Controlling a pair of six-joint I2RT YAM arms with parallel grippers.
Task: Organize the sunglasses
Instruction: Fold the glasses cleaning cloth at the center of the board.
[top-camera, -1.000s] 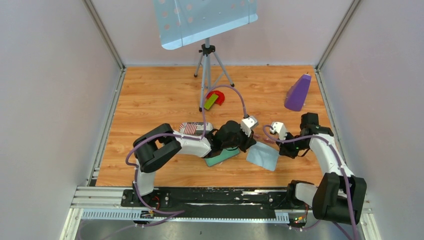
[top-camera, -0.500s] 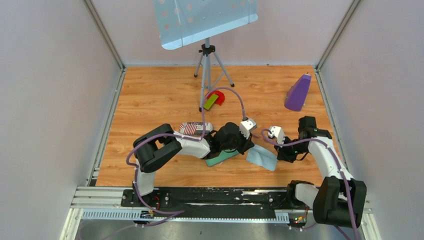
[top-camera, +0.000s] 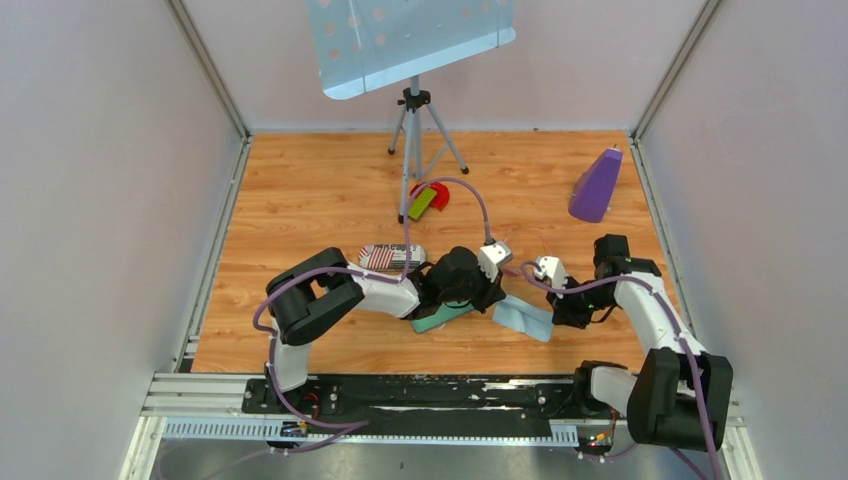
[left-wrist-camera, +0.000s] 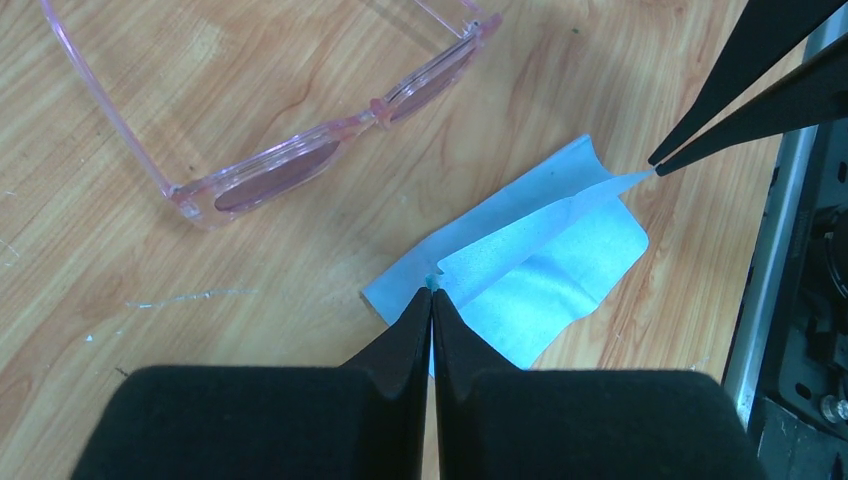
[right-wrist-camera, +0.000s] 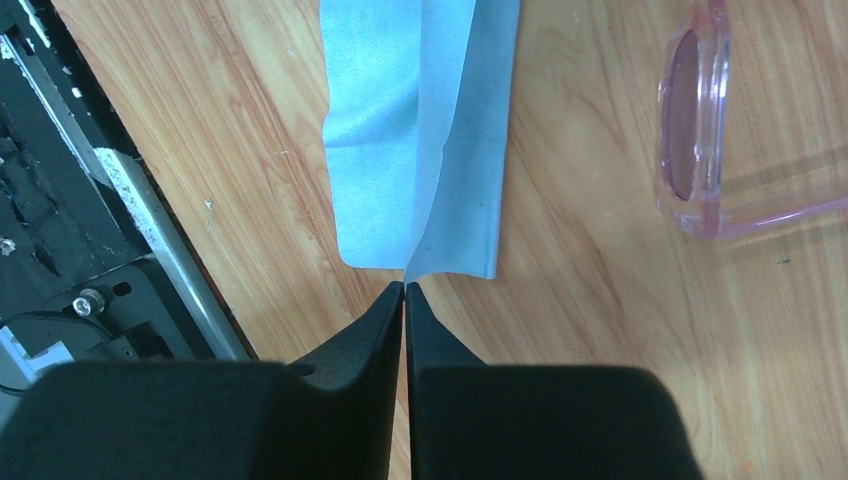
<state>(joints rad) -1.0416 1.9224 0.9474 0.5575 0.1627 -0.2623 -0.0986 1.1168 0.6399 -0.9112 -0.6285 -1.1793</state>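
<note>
The left claw (left-wrist-camera: 432, 295) and right claw (right-wrist-camera: 404, 290) each pinch shut on an opposite corner of the blue cloth (left-wrist-camera: 540, 280), holding a fold raised. I'd pull evenly and lay it flat. The sunglasses (left-wrist-camera: 300, 170) lie just beside it on the tabletop (top-camera: 300, 200), toward the far edge, and should not be dragged. An oblong case (top-camera: 437, 320) crowds the left arm.

The cloth (left-wrist-camera: 540, 270) lies on the counter (top-camera: 320, 200) between the left tool (left-wrist-camera: 432, 300) and the right tool (right-wrist-camera: 404, 290), one corner in each. The sunglasses (left-wrist-camera: 300, 170) lie just behind it, apart. A tripod (top-camera: 415, 130) stands at the rear.
</note>
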